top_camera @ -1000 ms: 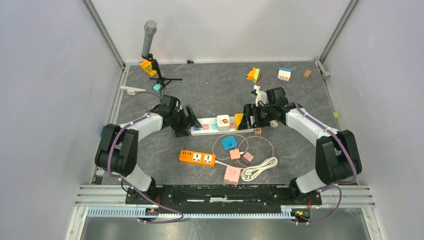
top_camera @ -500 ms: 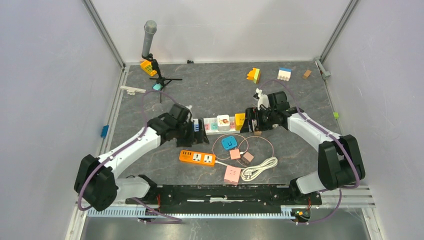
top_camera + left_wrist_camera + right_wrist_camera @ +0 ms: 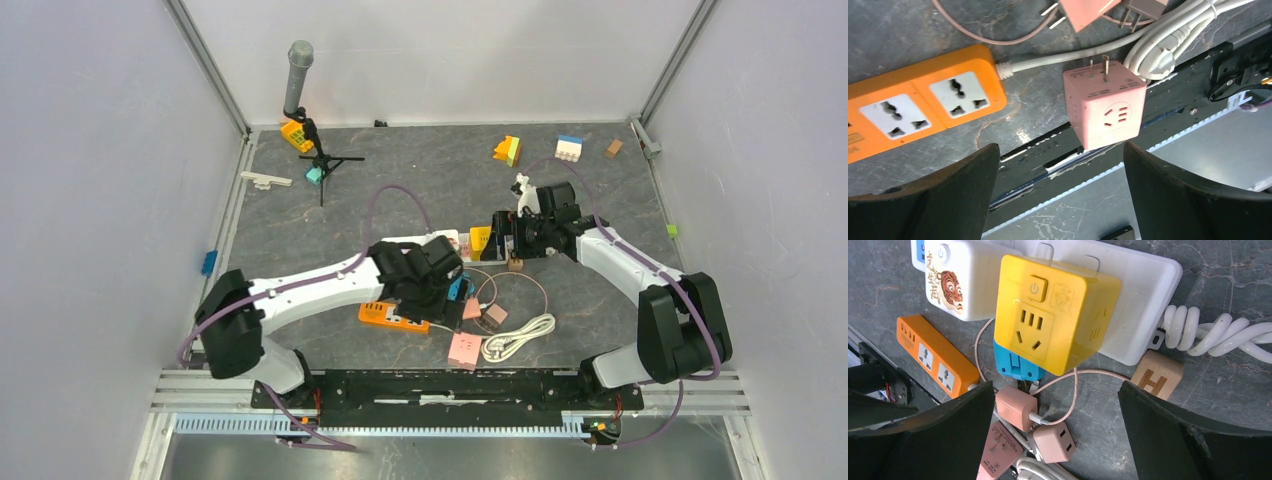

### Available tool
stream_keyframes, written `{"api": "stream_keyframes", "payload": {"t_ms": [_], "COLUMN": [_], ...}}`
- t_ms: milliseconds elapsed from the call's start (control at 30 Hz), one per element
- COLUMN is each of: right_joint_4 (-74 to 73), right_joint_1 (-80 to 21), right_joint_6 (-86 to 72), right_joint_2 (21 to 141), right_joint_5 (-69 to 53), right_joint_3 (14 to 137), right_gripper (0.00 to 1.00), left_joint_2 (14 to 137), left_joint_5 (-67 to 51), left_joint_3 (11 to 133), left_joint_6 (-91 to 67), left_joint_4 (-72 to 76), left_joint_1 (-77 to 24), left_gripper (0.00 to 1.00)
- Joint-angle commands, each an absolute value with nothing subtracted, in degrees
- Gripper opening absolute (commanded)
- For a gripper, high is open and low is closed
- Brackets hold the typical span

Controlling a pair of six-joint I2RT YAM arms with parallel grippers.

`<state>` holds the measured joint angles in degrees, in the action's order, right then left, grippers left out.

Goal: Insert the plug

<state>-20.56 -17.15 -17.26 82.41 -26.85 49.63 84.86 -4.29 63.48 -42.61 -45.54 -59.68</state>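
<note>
"What's the left claw up to?"

"It hangs over the middle of the table with its jaws spread wide and nothing in them. Its wrist camera looks down on the orange power strip, and just right of that is the pink cube plug."

"Is the plug held?"

"No. It lies loose on the grey tabletop near the front edge. In that view it shows in the gap between the two dark fingers, but neither one touches it. Two prongs stick out of one face, toward the orange strip's white lead. A coil of white cable lies right beside it."

"And further right?"

"The white power strip lies across the middle. A white adapter with a tiger sits on it, and next to that a yellow cube adapter. I can't tell whether the yellow one is pushed fully home."

"The right claw?"

"Spread open too, and empty, poised over the yellow cube. A wooden block marked H sits just off the strip's end."
</note>
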Motion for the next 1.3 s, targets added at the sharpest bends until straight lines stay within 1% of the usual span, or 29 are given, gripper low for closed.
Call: {"api": "stream_keyframes", "payload": {"t_ms": [0,233,400,533,667,733,800,933,1033,1200,1267], "right_joint_4": [-18.0,-17.2,-17.4,-17.4,-17.8,-17.9,-18.2,-18.8,-19.8,-21.8,-22.7], "right_joint_1": [-16.9,-14.7,-13.5,-13.2,-13.1,-13.0,-13.0,-13.0,-13.0,-13.0,-13.0], "right_joint_6": [-20.2,-22.5,-21.5,-20.9,-20.3,-20.0,-19.6,-19.2,-18.5,-17.4,-16.9], "right_joint_2": [80.7,81.5,82.2,82.3,82.0,81.8,81.5,81.0,80.9,80.6,80.5], "right_joint_5": [-24.8,-24.5,-25.0,-25.2,-25.2,-25.1,-25.0,-25.0,-25.2,-25.1,-25.0], "right_joint_3": [48.4,47.9,48.6,48.8,48.7,48.7,48.7,48.9,49.7,52.5,54.2], "right_gripper": [0.98,0.98,0.98,0.98,0.98,0.98,0.98,0.98,0.98,0.98,0.98], "left_joint_2": [89.8,100.8,110.7,114.3,116.4,117.6,118.9,118.0,114.6,107.6,103.8], "left_joint_5": [-0.5,-1.9,2.2,1.6,0.3,0.3,0.3,1.2,3.0,4.0,4.2], "left_joint_3": [71.2,81.2,90.6,91.5,91.7,91.9,92.3,93.1,93.6,95.3,95.1], "left_joint_6": [-43.4,-40.6,-40.0,-40.1,-39.1,-38.7,-38.3,-37.4,-36.4,-33.3,-31.0], "left_joint_4": [-49.9,-54.2,-64.2,-65.3,-64.3,-64.2,-64.1,-63.5,-62.1,-58.6,-55.6], "left_joint_1": [-63.2,-68.7,-72.1,-72.3,-72.3,-72.3,-72.4,-72.4,-72.2,-69.6,-67.7], "left_gripper": [1.0,1.0,1.0,0.99,0.92,0.91,0.83,0.64,0.58,0.5,0.43]}}
